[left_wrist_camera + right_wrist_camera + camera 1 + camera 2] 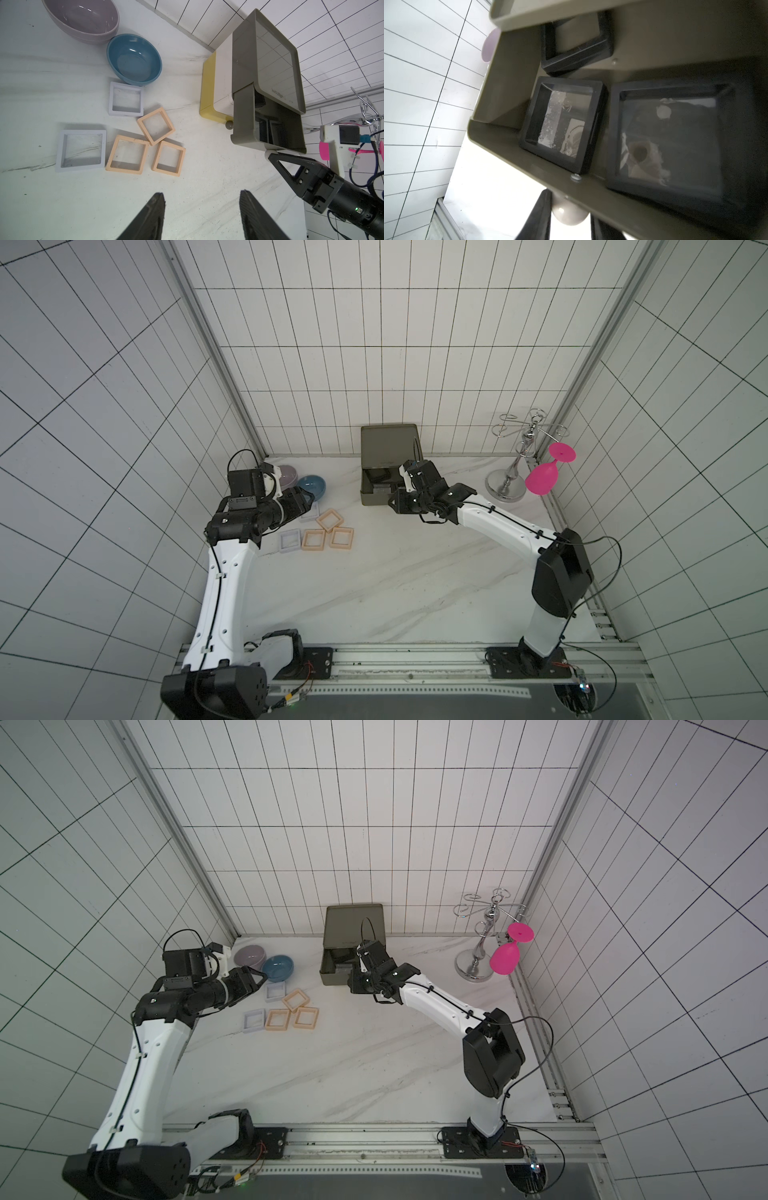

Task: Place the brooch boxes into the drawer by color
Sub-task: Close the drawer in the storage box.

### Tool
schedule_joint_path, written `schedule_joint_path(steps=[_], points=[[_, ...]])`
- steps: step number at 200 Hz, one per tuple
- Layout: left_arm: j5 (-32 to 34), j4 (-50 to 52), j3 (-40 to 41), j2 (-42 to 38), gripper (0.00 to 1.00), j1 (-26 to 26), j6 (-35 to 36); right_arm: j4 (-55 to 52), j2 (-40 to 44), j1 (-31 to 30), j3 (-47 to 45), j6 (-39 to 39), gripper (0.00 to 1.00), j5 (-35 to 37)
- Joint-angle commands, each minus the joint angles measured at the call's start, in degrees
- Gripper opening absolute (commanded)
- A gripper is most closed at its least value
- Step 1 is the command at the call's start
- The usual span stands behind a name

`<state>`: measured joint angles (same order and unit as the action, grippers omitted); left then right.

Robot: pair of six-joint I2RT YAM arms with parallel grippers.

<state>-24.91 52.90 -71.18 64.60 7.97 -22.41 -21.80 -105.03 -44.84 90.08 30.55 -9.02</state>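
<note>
As drawer [508,83] gapes, right hand [570,207] seemingly clasps knob [566,215].

Both top views look down over the whole table [415,572]; close wrist views share the drawer [270,62]

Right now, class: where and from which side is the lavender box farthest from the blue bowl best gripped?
From straight above, pinching the lavender box across the frame walls facing toward and away from the back wall. It lies flat, and a peach box crowds one other side.
</note>
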Motion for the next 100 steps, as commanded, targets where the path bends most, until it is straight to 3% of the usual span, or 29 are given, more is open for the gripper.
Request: schedule_joint_path(steps=[1,100], points=[[-0.7,-0.7,0.6,-0.2,0.61,0.4,0.9,3.0,-2.1,1.3,5.5,-3.1,0.24,-1.0],[1.0,-2.9,3.0,-0.5,0.62,1.1,1.2,2.3,-12.9,4.9,19.5,-6.7,0.26,-1.5]])
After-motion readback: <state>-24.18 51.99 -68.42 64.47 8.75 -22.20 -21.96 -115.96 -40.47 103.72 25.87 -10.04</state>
